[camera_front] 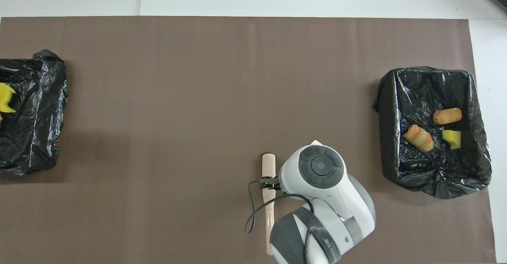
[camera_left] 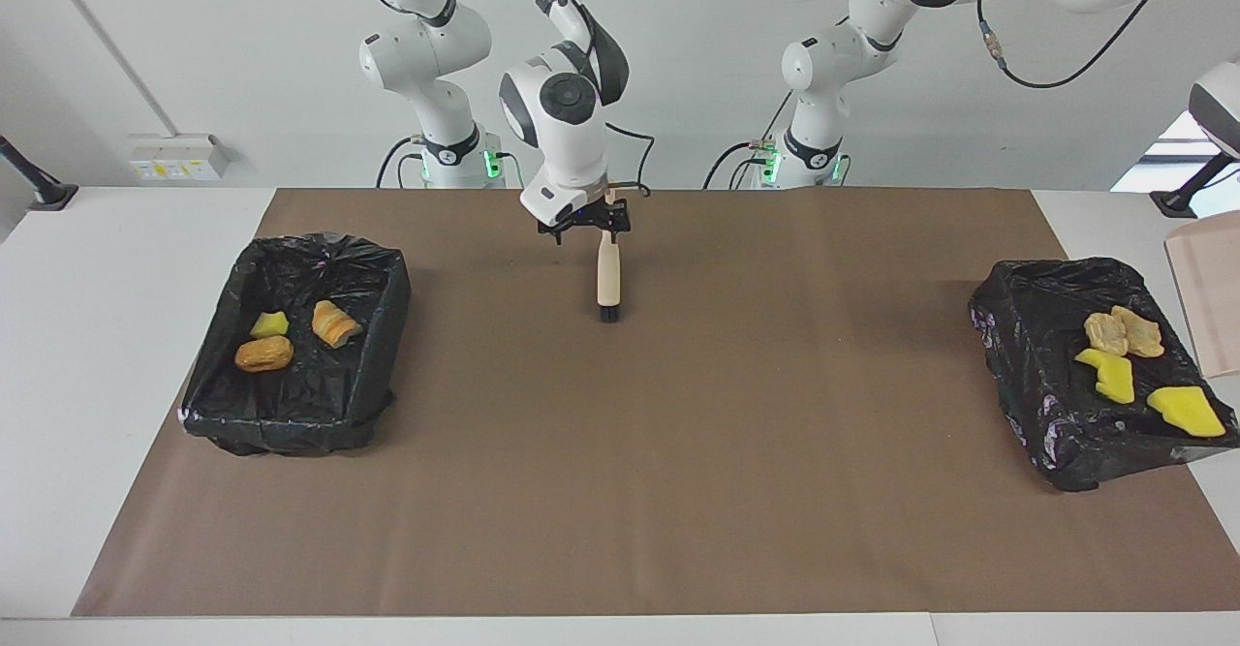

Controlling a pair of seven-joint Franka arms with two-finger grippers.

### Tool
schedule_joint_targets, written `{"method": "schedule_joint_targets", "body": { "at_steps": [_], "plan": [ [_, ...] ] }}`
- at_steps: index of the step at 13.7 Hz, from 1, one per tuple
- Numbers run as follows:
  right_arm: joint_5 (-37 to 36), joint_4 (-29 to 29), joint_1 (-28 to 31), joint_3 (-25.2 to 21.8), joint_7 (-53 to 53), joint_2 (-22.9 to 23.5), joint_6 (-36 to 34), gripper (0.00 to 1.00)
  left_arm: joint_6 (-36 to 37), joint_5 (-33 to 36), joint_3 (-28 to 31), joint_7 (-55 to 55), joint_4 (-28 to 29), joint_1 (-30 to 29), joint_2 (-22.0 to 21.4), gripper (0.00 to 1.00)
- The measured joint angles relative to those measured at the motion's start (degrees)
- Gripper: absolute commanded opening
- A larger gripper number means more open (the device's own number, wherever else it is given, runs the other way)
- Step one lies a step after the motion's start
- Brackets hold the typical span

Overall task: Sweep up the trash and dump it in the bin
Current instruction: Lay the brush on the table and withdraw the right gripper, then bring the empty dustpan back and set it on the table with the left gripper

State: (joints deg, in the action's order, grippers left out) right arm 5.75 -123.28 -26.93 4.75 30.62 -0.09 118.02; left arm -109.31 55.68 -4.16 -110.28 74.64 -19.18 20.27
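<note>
Trash [camera_left: 1107, 375] all in the 2 bins, brush down on the mat

Brown mat [camera_left: 678, 491] w/ a black-bagged bin at each end: bin at right arm's end [camera_left: 383, 268] has 3 scraps, bin at left arm's end [camera_left: 1017, 336] has 4 (1 yellow chunk sits on its outer edge). Pink dustpan [camera_left: 1206, 307] is tilted steeply in the air beside that bin. Brush [camera_left: 608, 283] lies flat mid-mat. Right gripper [camera_left: 584, 224] is over the brush head, jaws apart. Left gripper has its jaws closed on the dustpan
</note>
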Motion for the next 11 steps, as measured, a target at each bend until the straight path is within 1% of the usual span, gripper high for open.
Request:
{"method": "schedule_joint_targets", "body": {
  "at_steps": [2,3,5,7,9,11],
  "plan": [
    [-2.06,2.97,3.92,-0.12,-0.8,0.01,-0.12,1.0,3.12,-0.69,-0.33,3.73,0.03,2.67,-0.63,0.0],
    [-2.82,4.33,5.75,-0.14,-1.21,0.02,-0.6,1.0,5.17,-2.08,-0.47,6.26,0.04,4.65,-0.78,0.0],
    [-3.98,7.33,9.4,-0.22,-4.03,0.02,-2.73,1.0,9.38,-7.7,-0.64,11.18,0.11,9.54,-0.84,0.0],
    [-4.85,10.46,13.0,-0.28,-6.86,-0.02,-4.97,1.0,11.84,-12.66,-0.73,15.86,0.36,13.59,-0.85,0.0],
    [-4.91,13.93,16.27,-0.35,-8.86,-0.17,-7.87,1.0,12.73,-18.46,-0.79,22.37,1.33,16.95,-0.79,0.0],
    [-4.98,17.11,18.48,-0.42,-9.91,-0.62,-11.37,1.0,12.83,-24.01,-0.87,31.69,3.5,20.65,-0.49,0.0]
  ]
}}
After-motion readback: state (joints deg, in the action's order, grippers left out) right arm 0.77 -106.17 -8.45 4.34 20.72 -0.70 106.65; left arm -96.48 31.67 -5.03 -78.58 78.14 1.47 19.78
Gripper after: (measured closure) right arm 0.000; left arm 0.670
